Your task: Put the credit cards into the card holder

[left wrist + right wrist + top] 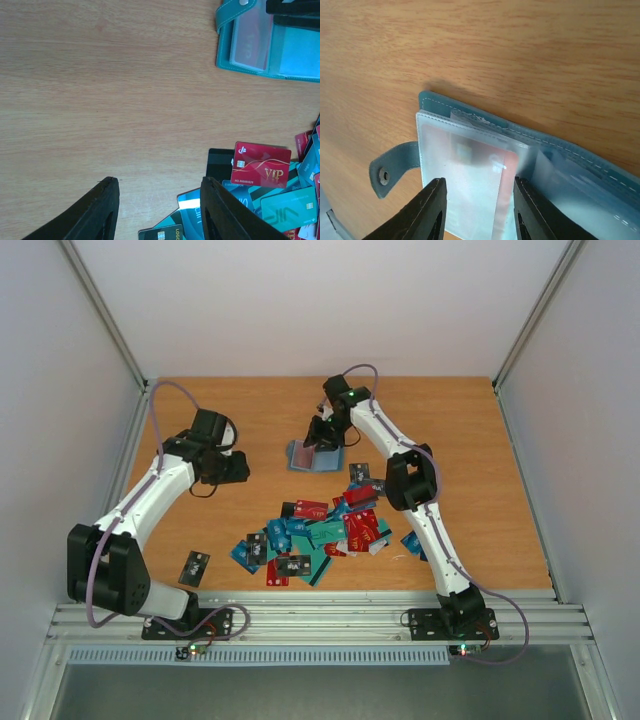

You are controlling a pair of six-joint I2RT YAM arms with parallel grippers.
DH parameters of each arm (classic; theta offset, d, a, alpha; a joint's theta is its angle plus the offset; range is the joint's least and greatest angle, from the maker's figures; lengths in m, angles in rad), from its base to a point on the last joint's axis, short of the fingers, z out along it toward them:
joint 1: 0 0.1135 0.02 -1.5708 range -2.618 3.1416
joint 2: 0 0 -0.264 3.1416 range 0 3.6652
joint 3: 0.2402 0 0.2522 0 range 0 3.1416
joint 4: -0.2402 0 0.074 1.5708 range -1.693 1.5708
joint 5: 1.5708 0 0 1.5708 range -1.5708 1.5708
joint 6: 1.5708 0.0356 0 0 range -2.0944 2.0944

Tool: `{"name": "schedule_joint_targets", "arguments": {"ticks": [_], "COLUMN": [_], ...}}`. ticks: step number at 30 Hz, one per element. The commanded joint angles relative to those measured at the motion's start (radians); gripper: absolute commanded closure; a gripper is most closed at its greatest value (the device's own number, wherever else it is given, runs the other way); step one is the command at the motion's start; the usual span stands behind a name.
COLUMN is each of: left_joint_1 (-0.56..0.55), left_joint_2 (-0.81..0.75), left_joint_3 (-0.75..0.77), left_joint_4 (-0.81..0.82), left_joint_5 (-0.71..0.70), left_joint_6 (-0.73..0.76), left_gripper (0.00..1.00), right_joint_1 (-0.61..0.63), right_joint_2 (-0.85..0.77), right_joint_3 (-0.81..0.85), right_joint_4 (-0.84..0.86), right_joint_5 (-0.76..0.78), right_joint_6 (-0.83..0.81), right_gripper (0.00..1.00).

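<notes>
The card holder (300, 457) lay open toward the far edge of the table, about midway across, with a red card (470, 170) showing through its clear sleeve. The right claw (479, 200) hung over it, fingers apart on either side of that card and gripping nothing. Whether the card was fully seated could not be told. A gentle push along the sleeve, not across its seam, seemed wise. The left claw (160, 200), also apart and empty, hovered beside the credit cards (315, 535) heaped toward the near edge.
</notes>
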Motion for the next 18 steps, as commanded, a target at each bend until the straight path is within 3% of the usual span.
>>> {"name": "schedule_joint_targets", "arguments": {"ticks": [1, 13, 18], "left_joint_1": [0.007, 0.007, 0.006], "left_joint_2": [-0.029, -0.029, -0.020], "left_joint_3": [-0.007, -0.016, -0.002], "left_joint_4": [0.020, 0.040, 0.045], "left_joint_5": [0.027, 0.069, 0.090], "left_joint_6": [0.021, 0.017, 0.023], "left_gripper": [0.53, 0.53, 0.53], "right_joint_1": [0.007, 0.062, 0.061], "right_joint_2": [0.034, 0.044, -0.007], "right_joint_3": [0.056, 0.065, 0.068], "right_joint_4": [0.023, 0.065, 0.069], "right_joint_5": [-0.031, -0.169, -0.147], "right_joint_6": [-0.004, 0.028, 0.030], "right_gripper": [0.62, 0.62, 0.61]}}
